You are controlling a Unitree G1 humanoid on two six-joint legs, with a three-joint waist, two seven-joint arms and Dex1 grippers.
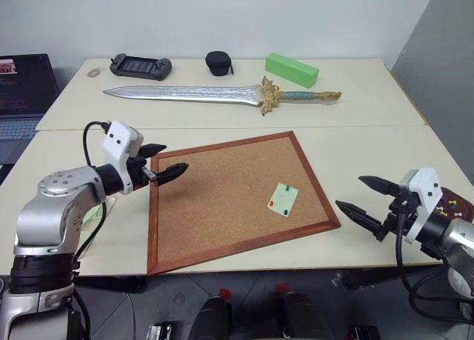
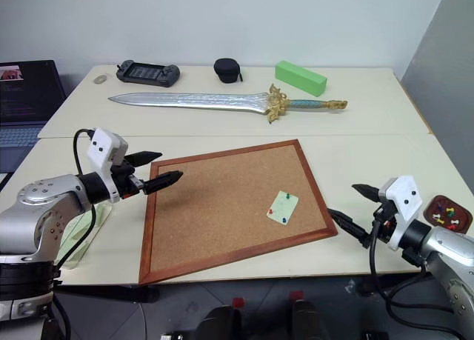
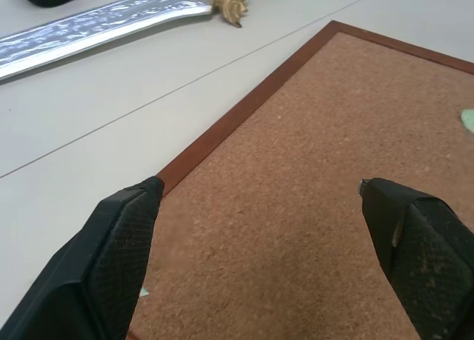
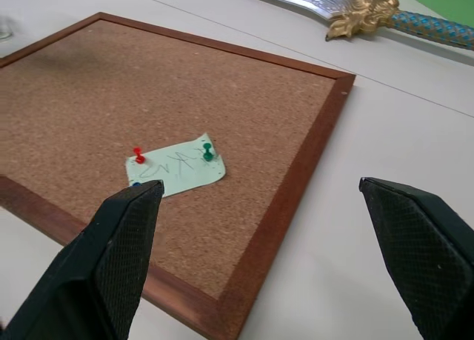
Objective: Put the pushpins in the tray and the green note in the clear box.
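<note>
The pale green note [image 1: 283, 199] lies pinned on the corkboard [image 1: 222, 207] near its right edge. A red pushpin [image 4: 138, 155] and a green pushpin [image 4: 208, 154] stand in it, and a blue one peeks out at its lower edge. The dark reddish-brown tray [image 2: 446, 212] sits at the table's right edge with several pushpins in it. The clear box [image 2: 80, 235] lies at the left, partly under my left arm. My left gripper [image 1: 172, 158] hovers open over the board's left corner. My right gripper [image 1: 349, 191] is open and empty, just right of the board, pointing toward the note.
A long silver sword [image 1: 222, 95] with a gold hilt lies across the far table. Behind it are a bright green block [image 1: 292, 70], a black case [image 1: 218, 62] and a handheld game console [image 1: 141, 66]. A laptop [image 1: 26, 95] sits at the far left.
</note>
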